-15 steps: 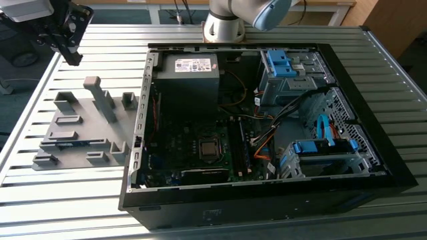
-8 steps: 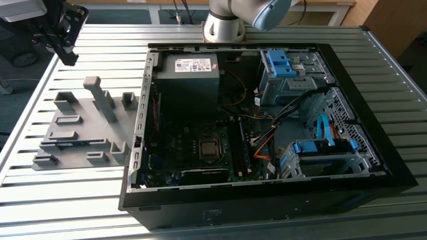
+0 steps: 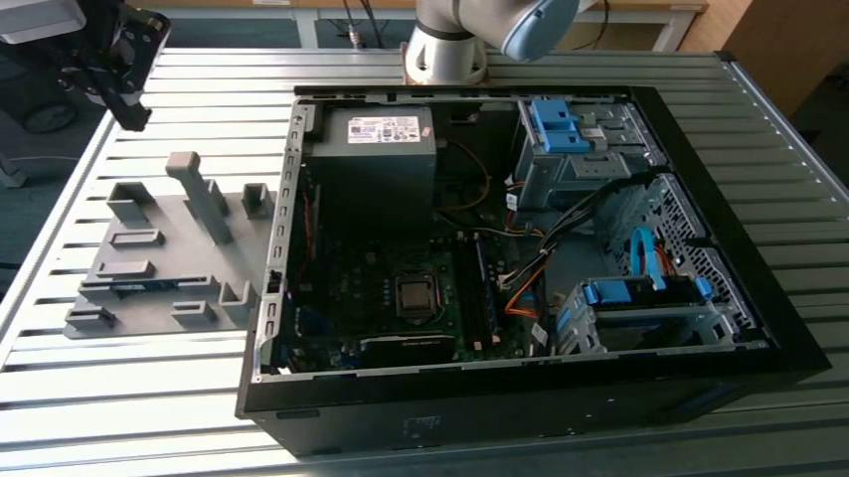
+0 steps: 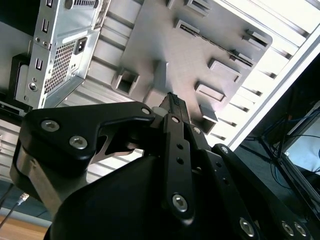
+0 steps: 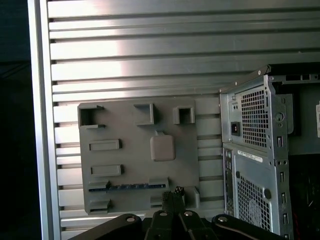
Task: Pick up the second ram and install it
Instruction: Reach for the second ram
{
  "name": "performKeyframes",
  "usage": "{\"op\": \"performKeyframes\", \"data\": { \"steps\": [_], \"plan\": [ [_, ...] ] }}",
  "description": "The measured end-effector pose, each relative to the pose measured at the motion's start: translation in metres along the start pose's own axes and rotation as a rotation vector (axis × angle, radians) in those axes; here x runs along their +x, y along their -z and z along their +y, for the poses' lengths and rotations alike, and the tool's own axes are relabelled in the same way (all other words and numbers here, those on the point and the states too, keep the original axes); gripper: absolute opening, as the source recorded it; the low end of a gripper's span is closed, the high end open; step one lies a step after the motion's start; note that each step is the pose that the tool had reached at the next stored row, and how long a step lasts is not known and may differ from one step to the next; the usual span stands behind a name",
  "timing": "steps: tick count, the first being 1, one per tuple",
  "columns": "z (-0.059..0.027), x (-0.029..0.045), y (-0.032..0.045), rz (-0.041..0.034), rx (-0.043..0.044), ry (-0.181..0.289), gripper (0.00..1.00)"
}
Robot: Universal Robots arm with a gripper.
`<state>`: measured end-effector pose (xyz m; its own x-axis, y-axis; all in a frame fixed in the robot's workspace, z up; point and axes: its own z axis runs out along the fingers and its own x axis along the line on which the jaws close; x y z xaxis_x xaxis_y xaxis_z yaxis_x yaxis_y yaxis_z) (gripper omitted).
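The second ram (image 5: 127,186), a thin blue-green board, stands on edge between low blocks of the matte grey plastic holder plate (image 5: 135,140). It is probably propped that way so its upper edge can be pinched from above. The claw (image 5: 176,192) hangs above it, black fingers closed together and holding nothing. Around them lie the ribbed aluminium worktop (image 5: 150,60) and the open steel computer case (image 3: 285,199).

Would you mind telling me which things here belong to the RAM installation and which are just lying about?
Job in hand: second ram, lying in the grey holder plate; tool, not touching it; open computer case.
Lying about: power supply; blue drive brackets; slatted table.
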<state>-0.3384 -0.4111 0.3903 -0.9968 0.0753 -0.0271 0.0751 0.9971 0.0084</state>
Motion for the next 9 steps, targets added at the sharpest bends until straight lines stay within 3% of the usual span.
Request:
{"op": "performKeyframes", "data": {
  "steps": [9],
  "plan": [
    [-0.0026,0.0037,0.0001,0.0,0.0,0.0,0.11]
  ]
}}
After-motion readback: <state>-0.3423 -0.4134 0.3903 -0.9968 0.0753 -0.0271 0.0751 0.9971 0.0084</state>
